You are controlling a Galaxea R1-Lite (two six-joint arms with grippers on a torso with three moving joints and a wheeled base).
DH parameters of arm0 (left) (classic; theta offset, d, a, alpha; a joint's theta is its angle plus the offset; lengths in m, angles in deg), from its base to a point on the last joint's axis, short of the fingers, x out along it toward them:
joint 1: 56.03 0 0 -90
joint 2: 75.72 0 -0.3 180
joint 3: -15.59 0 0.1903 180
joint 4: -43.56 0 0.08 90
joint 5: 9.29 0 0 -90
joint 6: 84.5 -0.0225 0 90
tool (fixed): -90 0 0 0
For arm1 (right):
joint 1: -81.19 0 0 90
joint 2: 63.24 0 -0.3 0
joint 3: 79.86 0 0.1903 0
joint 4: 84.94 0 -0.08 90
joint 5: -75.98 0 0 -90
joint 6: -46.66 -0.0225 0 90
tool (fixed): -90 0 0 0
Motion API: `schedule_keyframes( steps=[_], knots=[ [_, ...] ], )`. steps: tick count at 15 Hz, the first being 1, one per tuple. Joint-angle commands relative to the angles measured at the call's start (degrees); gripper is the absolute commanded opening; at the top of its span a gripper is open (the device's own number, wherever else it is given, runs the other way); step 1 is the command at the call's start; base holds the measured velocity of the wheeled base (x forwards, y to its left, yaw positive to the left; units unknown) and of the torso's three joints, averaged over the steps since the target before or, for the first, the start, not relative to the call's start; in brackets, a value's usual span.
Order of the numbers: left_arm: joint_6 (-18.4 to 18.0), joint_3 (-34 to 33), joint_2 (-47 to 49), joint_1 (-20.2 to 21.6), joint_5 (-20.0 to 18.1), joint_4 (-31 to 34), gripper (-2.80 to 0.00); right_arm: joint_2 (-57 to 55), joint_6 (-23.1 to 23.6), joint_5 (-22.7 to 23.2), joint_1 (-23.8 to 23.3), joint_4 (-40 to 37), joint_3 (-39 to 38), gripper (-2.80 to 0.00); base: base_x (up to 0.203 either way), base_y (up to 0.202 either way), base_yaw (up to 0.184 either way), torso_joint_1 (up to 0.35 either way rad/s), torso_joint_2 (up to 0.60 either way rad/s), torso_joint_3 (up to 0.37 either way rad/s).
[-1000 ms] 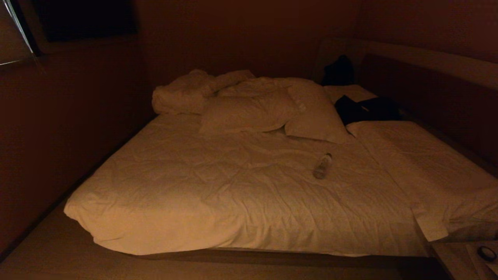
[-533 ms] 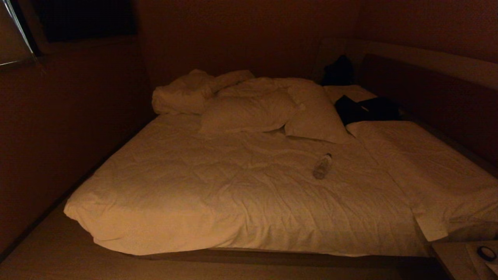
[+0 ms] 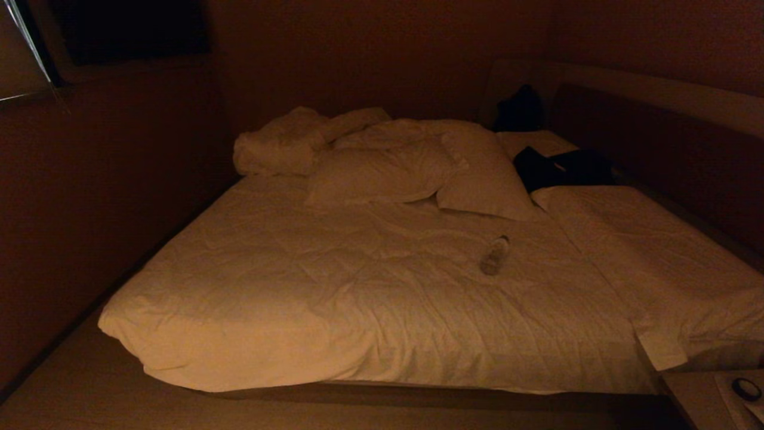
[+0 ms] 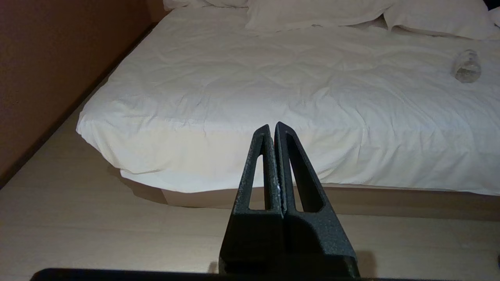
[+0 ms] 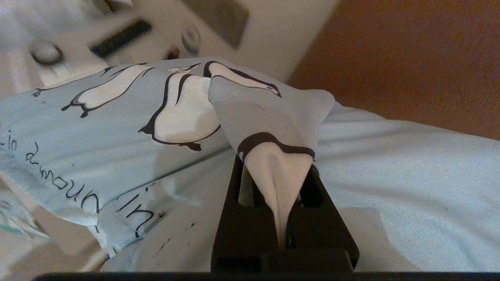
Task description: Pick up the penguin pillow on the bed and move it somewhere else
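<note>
The penguin pillow [image 5: 117, 117], pale grey-blue with black-and-white penguins and lettering, shows only in the right wrist view. My right gripper [image 5: 275, 168] is shut on a bunched fold of its cover, and the fabric hides the fingertips. The pillow hangs in front of a nightstand. Neither the pillow nor an arm is in the head view. The bed [image 3: 358, 310] fills that view with its rumpled white duvet. My left gripper [image 4: 272, 127] is shut and empty above the wooden floor, pointing at the bed's foot [image 4: 234, 156].
A clear plastic bottle [image 3: 494, 255] lies on the duvet. White pillows [image 3: 382, 173] and dark clothing [image 3: 561, 167] are at the head end. A nightstand [image 3: 698, 400] with a small round object [image 3: 746, 389] stands at the lower right. A wall runs along the bed's left side.
</note>
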Motion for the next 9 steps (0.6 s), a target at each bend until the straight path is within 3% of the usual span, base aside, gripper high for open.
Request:
schedule_keyframes(
  steps=[1, 4, 9],
  knots=[
    [0.0, 0.0, 0.0, 0.1, 0.0, 0.0, -2.8, -5.1, 3.7, 0.3, -0.6, 3.4, 0.0, -2.8, 0.0, 0.0, 0.0, 0.0, 0.0, 0.0],
    [0.0, 0.0, 0.0, 0.0, 0.0, 0.0, -2.8, -9.2, 4.1, 0.3, -1.4, 9.2, 0.0, -2.8, 0.0, 0.0, 0.0, 0.0, 0.0, 0.0],
    [0.0, 0.0, -0.1, 0.1, 0.0, 0.0, -2.8, -13.5, 5.6, 0.1, -2.5, 11.6, 0.1, -2.8, 0.0, 0.0, 0.0, 0.0, 0.0, 0.0]
  ],
)
